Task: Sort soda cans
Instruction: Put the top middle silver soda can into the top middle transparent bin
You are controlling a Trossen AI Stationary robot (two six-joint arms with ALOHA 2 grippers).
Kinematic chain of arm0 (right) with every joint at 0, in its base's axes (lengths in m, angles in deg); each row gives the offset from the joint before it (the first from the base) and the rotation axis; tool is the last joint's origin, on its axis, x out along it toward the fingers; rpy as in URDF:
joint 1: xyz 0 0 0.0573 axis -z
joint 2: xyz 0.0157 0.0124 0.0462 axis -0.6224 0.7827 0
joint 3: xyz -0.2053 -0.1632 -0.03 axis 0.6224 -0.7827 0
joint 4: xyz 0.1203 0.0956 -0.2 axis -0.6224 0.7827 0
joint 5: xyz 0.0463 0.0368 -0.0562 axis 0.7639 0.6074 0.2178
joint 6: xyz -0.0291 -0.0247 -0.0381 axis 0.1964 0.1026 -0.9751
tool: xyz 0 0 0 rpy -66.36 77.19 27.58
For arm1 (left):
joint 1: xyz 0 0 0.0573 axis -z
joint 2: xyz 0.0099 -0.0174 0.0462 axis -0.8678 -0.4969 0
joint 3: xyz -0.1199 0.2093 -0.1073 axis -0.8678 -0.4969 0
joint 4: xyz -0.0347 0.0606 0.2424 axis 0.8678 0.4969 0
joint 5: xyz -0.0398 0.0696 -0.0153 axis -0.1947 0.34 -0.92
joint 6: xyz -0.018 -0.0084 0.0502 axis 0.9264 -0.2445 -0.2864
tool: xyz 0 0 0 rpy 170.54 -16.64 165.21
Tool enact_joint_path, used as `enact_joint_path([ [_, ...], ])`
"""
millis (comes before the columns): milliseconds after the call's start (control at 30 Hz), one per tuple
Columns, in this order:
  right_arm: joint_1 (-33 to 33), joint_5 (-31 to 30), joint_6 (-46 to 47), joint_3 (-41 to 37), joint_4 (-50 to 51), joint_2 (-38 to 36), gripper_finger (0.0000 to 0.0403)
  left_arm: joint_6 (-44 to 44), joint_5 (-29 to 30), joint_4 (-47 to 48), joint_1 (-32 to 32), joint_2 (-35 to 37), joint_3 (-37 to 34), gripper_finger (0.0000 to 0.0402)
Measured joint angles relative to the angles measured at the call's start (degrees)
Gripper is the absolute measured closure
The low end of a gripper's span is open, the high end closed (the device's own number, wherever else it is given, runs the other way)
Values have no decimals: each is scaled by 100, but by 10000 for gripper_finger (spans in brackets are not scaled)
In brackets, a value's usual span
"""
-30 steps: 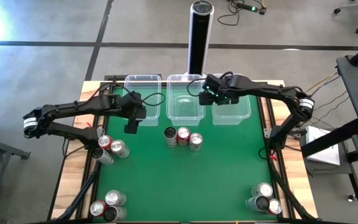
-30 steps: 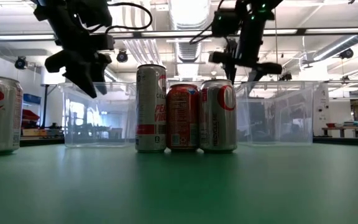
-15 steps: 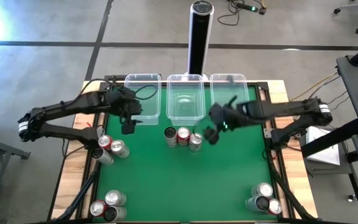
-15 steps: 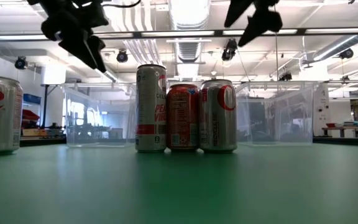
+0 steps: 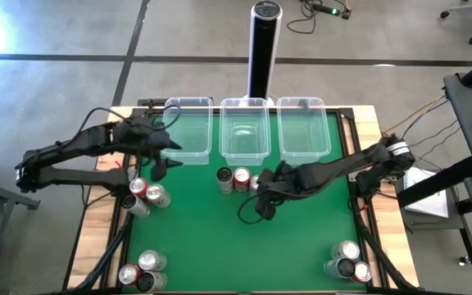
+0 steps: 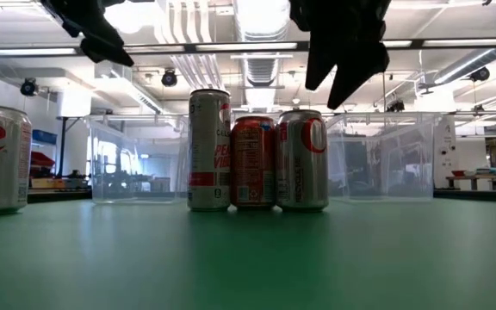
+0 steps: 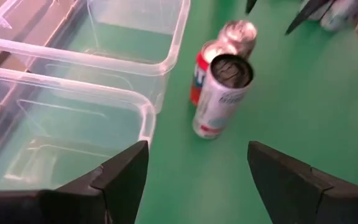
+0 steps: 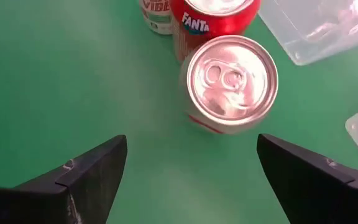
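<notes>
Three soda cans stand upright in a row at the middle of the green mat: a slim white one [image 5: 224, 176], a red Fanta one [image 5: 241, 178] and a silver one [image 8: 232, 81]. My right gripper [image 5: 262, 208] hovers open above the mat just on the near side of the silver can, looking down on its top, holding nothing. Off to the left of the row, my left gripper [image 5: 159, 166] hangs open and empty near the left tub [image 5: 188, 127]; its wrist view shows the same three cans [image 7: 222, 93].
Three clear tubs stand along the far edge: left, middle [image 5: 244, 129] and right [image 5: 303, 127]. More cans stand in groups at the left edge [image 5: 144, 195], near left corner [image 5: 142, 270] and near right corner [image 5: 347, 260]. A black post [image 5: 262, 49] rises behind the tubs.
My right gripper has swung from above the right tub toward the table's near edge and left, ending above the mat beside the silver can. My left gripper has drifted toward the table's left edge and risen.
</notes>
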Motion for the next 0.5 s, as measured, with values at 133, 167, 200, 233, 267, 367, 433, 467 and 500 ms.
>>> enact_joint_path([
  [133,202,-7,-392,10,-2,37,48,399,156,-151,296,171,-65,143],
  [167,266,-8,-480,10,-4,37,48,460,258,-201,382,196,-78,143],
  [200,333,-11,-559,10,-7,37,48,506,371,-248,461,212,-88,143],
  [233,397,-10,-642,12,-9,37,48,563,471,-299,537,216,-92,143],
  [267,465,-6,-751,12,-15,37,48,608,557,-365,602,215,-94,143],
  [367,641,204,-973,12,-139,55,48,723,641,-465,731,177,-94,143],
  [433,701,285,-1112,12,-335,107,48,758,645,-467,768,136,-97,143],
  [467,713,296,-1200,12,-381,142,48,775,645,-467,774,116,-98,143],
  [500,727,341,-1251,12,-388,188,48,784,647,-467,772,101,-100,143],
])
